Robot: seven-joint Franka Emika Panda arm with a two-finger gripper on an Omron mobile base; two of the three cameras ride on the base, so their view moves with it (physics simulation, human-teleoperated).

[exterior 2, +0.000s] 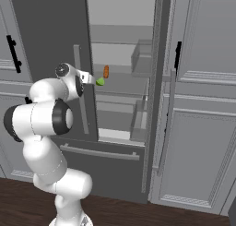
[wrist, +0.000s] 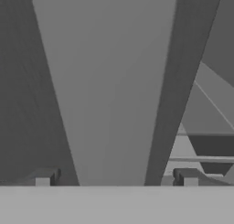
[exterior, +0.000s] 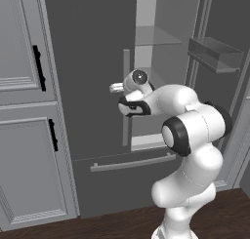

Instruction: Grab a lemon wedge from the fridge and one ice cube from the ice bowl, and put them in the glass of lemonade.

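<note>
The fridge (exterior: 88, 48) has its left door shut and its right door swung open, showing glass shelves. On a middle shelf lies the small yellow-green lemon wedge (exterior 2: 100, 81), beside an orange carrot-like stick (exterior 2: 106, 72). My gripper (exterior: 115, 88) (exterior 2: 89, 77) is open at the left door's vertical bar handle (exterior: 126, 111) (exterior 2: 81, 96), just left of the wedge. In the hand view the two fingertips (wrist: 43, 177) stand on either side of that wide light bar (wrist: 109, 90), with nothing gripped. The ice bowl and the glass of lemonade are out of view.
Clear bins (exterior: 215, 53) hang on the open right door. A freezer drawer with a horizontal bar (exterior: 132, 163) sits below the doors. Paneled grey cabinets with black handles flank the fridge on the left (exterior: 24, 87) and right (exterior 2: 203, 105). The floor is dark wood (exterior 2: 138, 213).
</note>
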